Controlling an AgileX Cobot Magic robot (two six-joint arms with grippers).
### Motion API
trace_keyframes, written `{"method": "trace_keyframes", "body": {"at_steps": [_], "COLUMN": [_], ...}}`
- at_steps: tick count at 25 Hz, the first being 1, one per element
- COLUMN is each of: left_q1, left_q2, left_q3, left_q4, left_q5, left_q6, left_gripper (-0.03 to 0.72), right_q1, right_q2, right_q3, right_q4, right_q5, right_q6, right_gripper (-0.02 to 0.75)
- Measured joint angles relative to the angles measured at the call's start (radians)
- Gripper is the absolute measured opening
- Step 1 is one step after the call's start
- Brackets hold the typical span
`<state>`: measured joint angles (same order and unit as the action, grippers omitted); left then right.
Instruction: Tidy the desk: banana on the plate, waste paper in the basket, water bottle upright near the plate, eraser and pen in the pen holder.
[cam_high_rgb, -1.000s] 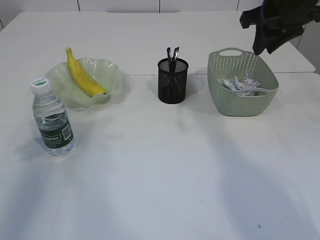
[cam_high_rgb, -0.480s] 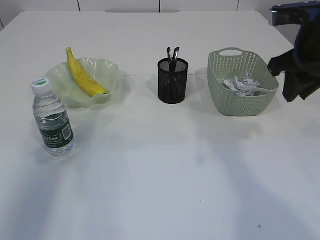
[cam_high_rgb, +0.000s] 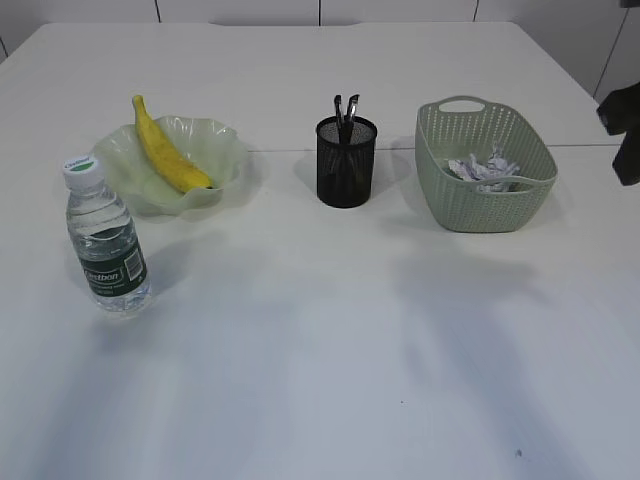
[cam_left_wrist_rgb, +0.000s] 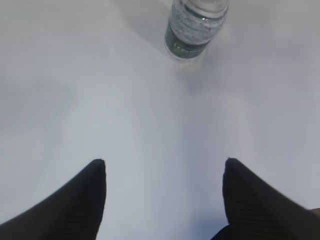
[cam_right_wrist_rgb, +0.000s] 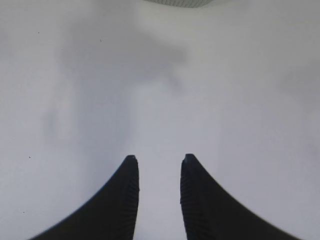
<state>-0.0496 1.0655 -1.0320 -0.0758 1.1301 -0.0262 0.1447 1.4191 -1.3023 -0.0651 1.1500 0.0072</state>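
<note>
Basically all sorted; left gripper (cam_left_wrist_rgb: 164, 172) spread wide and empty, bottle (cam_left_wrist_rgb: 195, 26) upright straight ahead; right gripper (cam_right_wrist_rgb: 159, 165) narrowly parted, empty.

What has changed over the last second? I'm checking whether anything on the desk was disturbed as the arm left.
The left arm rose a little, and the right arm moved too: from above the basket's far right corner it swung down and off to the right edge of the exterior view. Nothing was taken or released. Banana on the plate, upright bottle, pen holder and paper in the basket stayed put.
</note>
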Motion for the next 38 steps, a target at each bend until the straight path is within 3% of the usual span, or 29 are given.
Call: {"method": "trace_keyframes", "body": {"at_steps": [8,19,28,38], "left_q1": [0.000,0.000,0.000,0.000], "left_q2": [-0.198,-0.543,-0.836,-1.023], "left_q3": [0.005,0.181,0.291,0.431], "left_q4": [0.096,0.086,0.084,0.013], "left_q5": [0.067,0.129,0.137,0.139], "left_q6": [-0.005,-0.013,-0.013,-0.013], "left_gripper": [0.512,0.511,0.510,0.510], "right_q1": [0.000,0.000,0.000,0.000], "right_q2": [-0.197,-0.582,-0.885,-1.175], "right_q3": [0.049,0.295,0.405,0.573], "right_q4": [0.000,0.000,0.000,0.015], "right_q5": [0.060,0.102,0.113,0.117], "right_q6": [0.073,0.119,0.121,0.119], "right_gripper": [0.219,0.219,0.219,0.219]}}
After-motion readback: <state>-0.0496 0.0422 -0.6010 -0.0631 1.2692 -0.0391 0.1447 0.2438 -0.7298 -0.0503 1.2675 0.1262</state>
